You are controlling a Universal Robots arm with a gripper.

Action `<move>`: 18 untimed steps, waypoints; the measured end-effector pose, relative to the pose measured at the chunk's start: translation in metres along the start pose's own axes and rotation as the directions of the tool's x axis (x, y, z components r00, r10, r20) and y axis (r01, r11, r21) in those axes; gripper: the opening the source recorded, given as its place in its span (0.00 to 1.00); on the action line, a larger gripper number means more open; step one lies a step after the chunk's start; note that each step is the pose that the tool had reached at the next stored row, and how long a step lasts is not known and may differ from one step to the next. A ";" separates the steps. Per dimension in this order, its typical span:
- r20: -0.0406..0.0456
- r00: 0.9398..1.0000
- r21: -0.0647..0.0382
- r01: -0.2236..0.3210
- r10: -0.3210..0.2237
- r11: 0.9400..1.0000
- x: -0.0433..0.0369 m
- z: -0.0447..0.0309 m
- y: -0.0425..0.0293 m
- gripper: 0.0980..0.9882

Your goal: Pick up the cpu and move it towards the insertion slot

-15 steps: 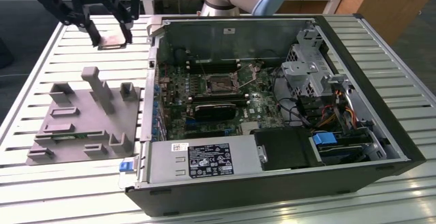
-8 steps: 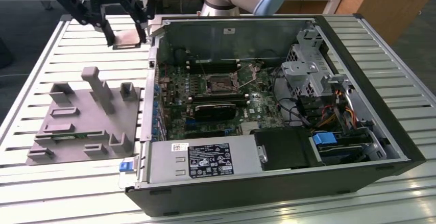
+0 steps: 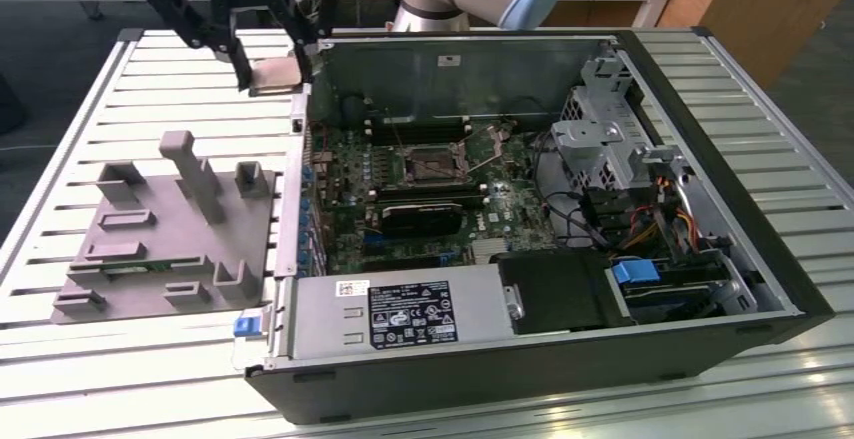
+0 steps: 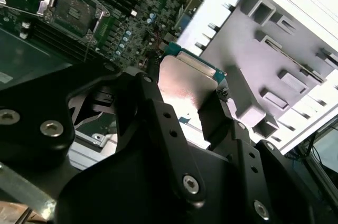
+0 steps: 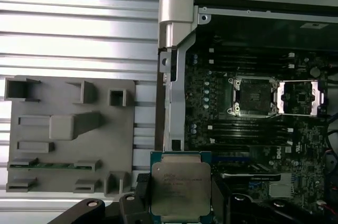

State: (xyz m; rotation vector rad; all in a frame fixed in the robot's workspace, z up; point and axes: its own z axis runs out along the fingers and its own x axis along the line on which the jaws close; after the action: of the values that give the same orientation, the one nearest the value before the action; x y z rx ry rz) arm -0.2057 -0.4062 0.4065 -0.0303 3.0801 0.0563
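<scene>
The tool is gripping the chip by its edges, holding it aloft just outside the open computer case; the socket is lying well ahead, inside.

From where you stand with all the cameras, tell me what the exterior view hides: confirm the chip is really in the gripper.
Observer: Yes. In the second wrist view the gripper is shut on the cpu, one finger on each side edge.
Operator: Give me its facing.
Observer: In the first wrist view the cpu shows its silvery metal top to the camera.
Operator: State the socket's condition.
Observer: In the first wrist view the insertion slot sits open, its metal bracket swung aside beside it, with nothing in the socket.
</scene>
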 end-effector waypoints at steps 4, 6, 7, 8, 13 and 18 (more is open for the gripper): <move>0.000 1.000 0.000 0.000 0.000 1.000 -0.0133 0.0008 -0.0002 0.50; 0.000 1.000 0.000 0.000 0.000 1.000 -0.0197 0.0012 -0.0004 0.50; 0.000 1.000 0.000 0.000 0.000 1.000 -0.0229 0.0014 -0.0005 0.50; 0.000 1.000 0.000 0.000 0.000 1.000 -0.0261 0.0016 -0.0005 0.50; 0.000 1.000 0.000 0.000 0.000 1.000 -0.0431 0.0026 -0.0009 0.50; 0.000 1.000 0.000 0.000 0.000 1.000 -0.0609 0.0037 -0.0012 0.50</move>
State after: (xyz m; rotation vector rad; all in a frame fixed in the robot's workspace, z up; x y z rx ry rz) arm -0.1447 -0.4061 0.4064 -0.0299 3.0801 0.0563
